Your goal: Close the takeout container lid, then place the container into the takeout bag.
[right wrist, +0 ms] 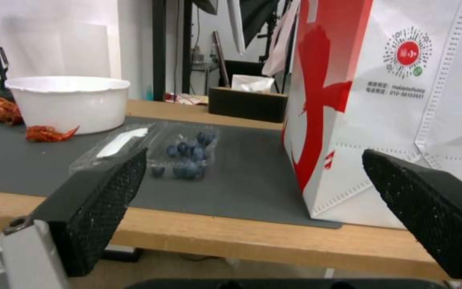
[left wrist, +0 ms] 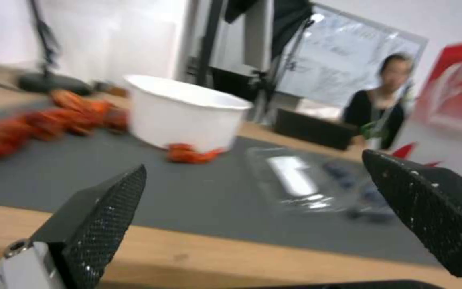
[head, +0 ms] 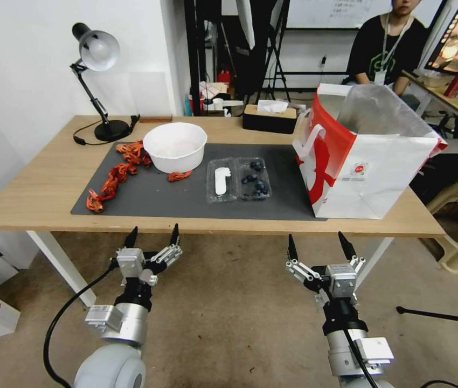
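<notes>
Takeout container (head: 238,180): lies open on the grey mat (head: 186,194), lid (head: 221,181) flat beside the berry half, between white bowl (head: 175,146) and takeout bag (head: 366,156), which stands upright. Left gripper (head: 152,236) and right gripper (head: 318,247): both spread wide, empty, short of the table edge.

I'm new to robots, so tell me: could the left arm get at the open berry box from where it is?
Probably yes. The left gripper hangs open short of the table edge, and bare grey mat lies between it and the berry box; the bowl sits off to one side.
</notes>
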